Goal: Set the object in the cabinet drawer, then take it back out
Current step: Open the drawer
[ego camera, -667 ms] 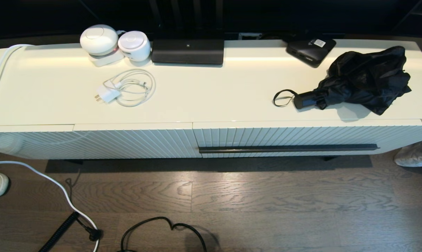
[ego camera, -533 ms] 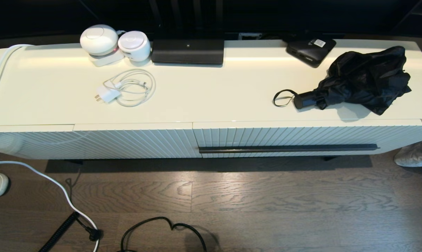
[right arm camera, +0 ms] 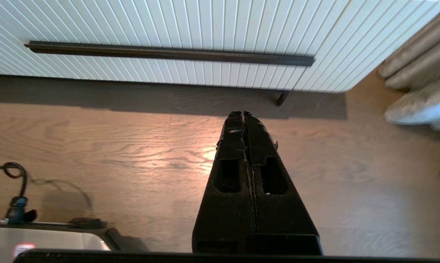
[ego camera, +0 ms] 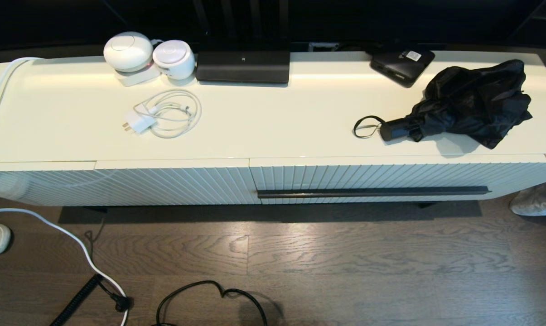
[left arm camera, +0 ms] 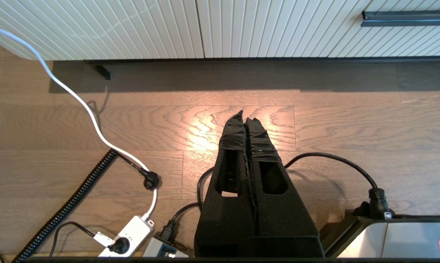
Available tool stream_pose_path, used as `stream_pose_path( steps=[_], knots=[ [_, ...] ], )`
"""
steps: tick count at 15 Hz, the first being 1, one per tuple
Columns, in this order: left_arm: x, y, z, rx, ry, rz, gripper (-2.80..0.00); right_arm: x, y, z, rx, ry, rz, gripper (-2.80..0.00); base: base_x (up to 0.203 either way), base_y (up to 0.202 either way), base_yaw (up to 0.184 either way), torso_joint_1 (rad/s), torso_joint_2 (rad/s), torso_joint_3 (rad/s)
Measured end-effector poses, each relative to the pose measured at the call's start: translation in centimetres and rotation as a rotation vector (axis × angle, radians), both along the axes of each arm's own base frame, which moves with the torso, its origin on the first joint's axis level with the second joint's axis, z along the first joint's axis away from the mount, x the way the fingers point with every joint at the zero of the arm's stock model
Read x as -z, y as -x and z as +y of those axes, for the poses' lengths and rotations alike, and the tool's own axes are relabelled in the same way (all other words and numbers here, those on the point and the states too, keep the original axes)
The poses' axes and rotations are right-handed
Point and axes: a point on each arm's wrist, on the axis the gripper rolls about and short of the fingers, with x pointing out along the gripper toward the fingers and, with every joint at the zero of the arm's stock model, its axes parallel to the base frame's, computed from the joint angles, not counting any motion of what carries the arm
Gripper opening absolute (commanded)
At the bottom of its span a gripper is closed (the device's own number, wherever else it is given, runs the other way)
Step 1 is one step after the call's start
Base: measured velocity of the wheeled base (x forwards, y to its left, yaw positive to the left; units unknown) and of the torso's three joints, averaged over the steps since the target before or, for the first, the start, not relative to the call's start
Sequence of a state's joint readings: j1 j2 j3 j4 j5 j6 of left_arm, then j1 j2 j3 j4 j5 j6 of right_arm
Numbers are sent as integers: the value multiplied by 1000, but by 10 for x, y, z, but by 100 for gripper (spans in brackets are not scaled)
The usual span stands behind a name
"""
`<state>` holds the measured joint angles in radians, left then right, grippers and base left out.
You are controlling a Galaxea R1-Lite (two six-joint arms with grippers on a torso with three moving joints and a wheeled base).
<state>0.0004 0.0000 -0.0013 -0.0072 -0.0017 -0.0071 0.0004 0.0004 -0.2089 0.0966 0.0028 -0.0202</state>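
Note:
The black folding umbrella (ego camera: 472, 104) lies on the cabinet top at the right, its short handle and wrist loop (ego camera: 367, 127) pointing left. Below it the cream ribbed drawer (ego camera: 390, 177) is closed, its long dark handle bar (ego camera: 372, 192) running across the front; the bar (right arm camera: 168, 53) also shows in the right wrist view. Neither arm appears in the head view. My left gripper (left arm camera: 244, 116) hangs shut and empty over the wooden floor before the cabinet. My right gripper (right arm camera: 243, 114) is likewise shut and empty, low over the floor in front of the drawer.
On the cabinet top (ego camera: 273, 127) sit a flat black box with a white label (ego camera: 402, 63), a black bar-shaped device (ego camera: 243, 66), two white round devices (ego camera: 148, 56) and a white charger with coiled cable (ego camera: 164, 113). Cables and a power strip (left arm camera: 128, 235) lie on the floor.

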Motion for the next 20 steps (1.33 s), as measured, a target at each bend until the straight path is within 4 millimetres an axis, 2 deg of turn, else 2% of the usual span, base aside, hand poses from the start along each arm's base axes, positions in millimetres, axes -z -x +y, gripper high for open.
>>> stream_pose_path(
  steps=[4,6,9,13,16,20],
  knots=[
    [0,0,0,0,0,0,-280,-15,6,2,-63,81,7,-280,0,0,0,0,0,0],
    [0,0,0,-1,0,0,-280,-36,3,2,-77,80,25,-280,0,0,0,0,0,0],
    [0,0,0,0,0,0,-280,-75,-14,0,-142,102,78,-280,0,0,0,0,0,0],
    [0,0,0,0,1,0,-280,-112,-46,3,-232,205,145,-280,0,0,0,0,0,0],
    [0,0,0,0,0,0,-280,-121,-71,8,-316,314,206,-280,0,0,0,0,0,0],
    [0,0,0,0,0,0,-280,-121,-98,18,-420,555,257,-280,0,0,0,0,0,0]
  ],
)
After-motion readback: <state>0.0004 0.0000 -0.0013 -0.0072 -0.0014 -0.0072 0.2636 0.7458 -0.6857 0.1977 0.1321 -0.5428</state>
